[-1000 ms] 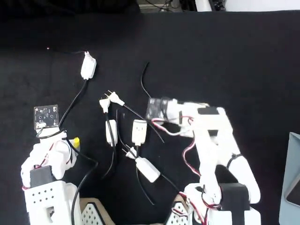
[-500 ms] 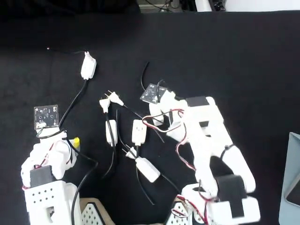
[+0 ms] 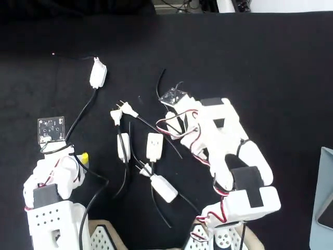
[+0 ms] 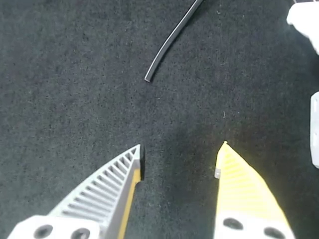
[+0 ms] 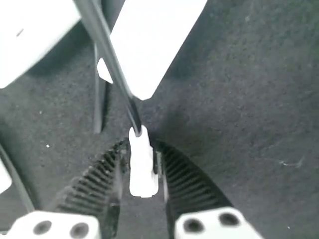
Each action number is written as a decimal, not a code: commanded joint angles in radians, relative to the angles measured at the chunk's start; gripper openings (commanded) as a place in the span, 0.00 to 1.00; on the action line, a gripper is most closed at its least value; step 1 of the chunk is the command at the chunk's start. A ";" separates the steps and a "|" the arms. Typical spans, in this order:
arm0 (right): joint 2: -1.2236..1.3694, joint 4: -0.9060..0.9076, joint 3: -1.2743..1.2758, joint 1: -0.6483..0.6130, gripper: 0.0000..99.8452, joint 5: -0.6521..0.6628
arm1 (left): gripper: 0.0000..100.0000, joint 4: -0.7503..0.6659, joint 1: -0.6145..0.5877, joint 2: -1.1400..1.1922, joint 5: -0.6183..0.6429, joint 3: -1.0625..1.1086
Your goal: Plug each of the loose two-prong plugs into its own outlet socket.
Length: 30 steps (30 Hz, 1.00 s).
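Observation:
Several white outlet sockets lie on black cable on the black cloth: one far back [image 3: 98,73], two side by side mid-table [image 3: 124,147] [image 3: 154,146], one nearer [image 3: 164,188]. Two loose two-prong plugs [image 3: 126,109] [image 3: 115,115] lie close together, and a third plug [image 3: 144,169] rests just before the near socket. My right gripper [image 5: 142,145] is shut on a small white plug [image 5: 141,172] whose black cable runs forward past a white socket body [image 5: 154,45]. In the high view the right gripper [image 3: 178,127] sits low beside the mid-table sockets. My left gripper [image 4: 179,154] hangs open over bare cloth.
A small square board [image 3: 51,128] lies at the left, near the left arm [image 3: 52,182]. A loose black cable end [image 4: 149,77] lies ahead of the left gripper. A grey object [image 3: 325,198] stands at the right edge. The back and right of the cloth [image 3: 270,62] are bare.
The right arm has swung and turned its wrist, bringing its gripper down and left toward the mid-table sockets. The left arm has not moved.

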 commanded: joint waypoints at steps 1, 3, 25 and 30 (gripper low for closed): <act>-0.005 0.025 -0.053 -0.012 0.01 -0.011 | 0.24 -0.017 0.001 -0.008 0.005 -0.004; -0.036 0.043 -0.062 -0.011 0.01 0.008 | 0.24 -0.017 0.001 -0.008 0.005 -0.004; -0.567 -0.020 -0.002 -0.008 0.01 -0.552 | 0.24 0.129 0.163 0.037 0.012 -0.326; -0.673 -0.267 0.217 -0.011 0.01 -0.663 | 0.26 0.222 0.249 0.276 0.012 -0.522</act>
